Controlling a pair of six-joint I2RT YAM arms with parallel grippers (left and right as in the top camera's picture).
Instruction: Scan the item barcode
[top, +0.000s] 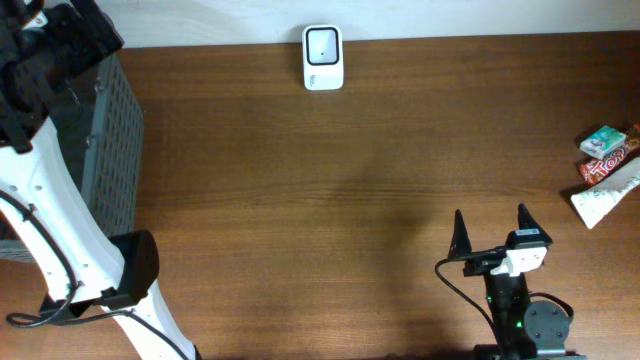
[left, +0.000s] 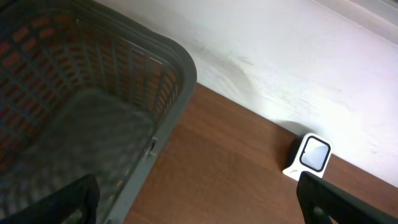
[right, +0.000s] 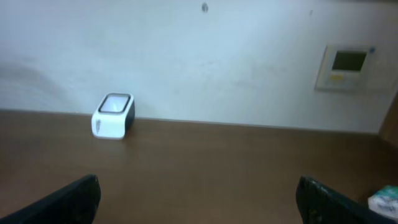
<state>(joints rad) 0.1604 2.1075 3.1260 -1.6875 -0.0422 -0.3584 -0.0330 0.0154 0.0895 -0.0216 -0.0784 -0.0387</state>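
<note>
Items for scanning lie at the 3 o'clock edge of the table (top: 330, 190) as seen from overhead: a green packet (top: 603, 140), a red bar (top: 608, 167) just below it, and a white pouch (top: 603, 201) toward 4 o'clock; they sit close together, and whether they touch cannot be told. Scanner (top: 322, 57) stands at 12 o'clock against the wall; basket (top: 112, 140) occupies 9 to 10 o'clock. Right gripper (top: 490, 232) sits near 5 o'clock, jaws spread wide and empty, well apart from the items; left gripper (left: 199, 208) hangs above the basket, jaws likewise wide, holding nothing.

Handling, as a judgement: each item looks light, soft-wrapped and probably slick; the film may crumple under a hard pinch; take hold across the narrow width at mid-length, leaving the flat faces clear for the scanner window. No barcode is legible in any view.

View differences: only the overhead shows all three items; the right wrist view catches one pale green corner at its 4 o'clock edge, yet shows a wall panel (right: 345, 65) absent elsewhere; the left wrist view alone shows the basket's mesh interior.
</note>
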